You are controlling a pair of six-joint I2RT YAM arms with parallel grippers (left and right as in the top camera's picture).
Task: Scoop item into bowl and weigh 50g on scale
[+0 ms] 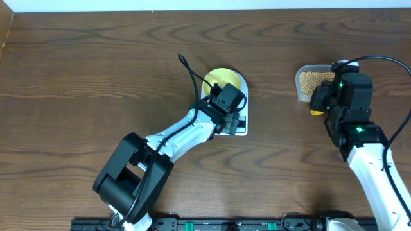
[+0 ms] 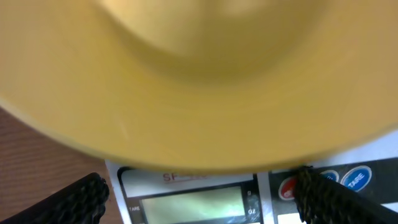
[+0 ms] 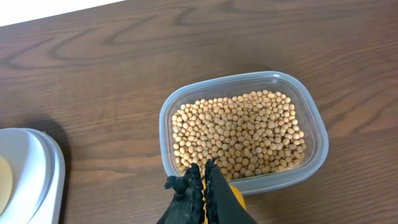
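The pale-yellow bowl (image 1: 221,79) stands on the white scale (image 1: 242,129) at mid-table. My left gripper (image 1: 217,97) is open at the scale's front edge, its two fingertips (image 2: 81,199) spread wide either side of the display with nothing between them. In the left wrist view the bowl (image 2: 199,93) fills the picture just ahead of the scale (image 2: 193,182). The beans (image 3: 236,130) fill a clear container (image 3: 312,115). My right gripper (image 3: 204,169) is shut above a yellow scoop (image 3: 237,199) at the container's near wall. The scoop's bowl end is hidden.
The clear container (image 1: 311,81) sits at the right of the brown wooden table, well apart from the scale (image 3: 37,174). A black cable (image 1: 191,72) arcs over the left arm beside the bowl. The table's far edge lies along the top.
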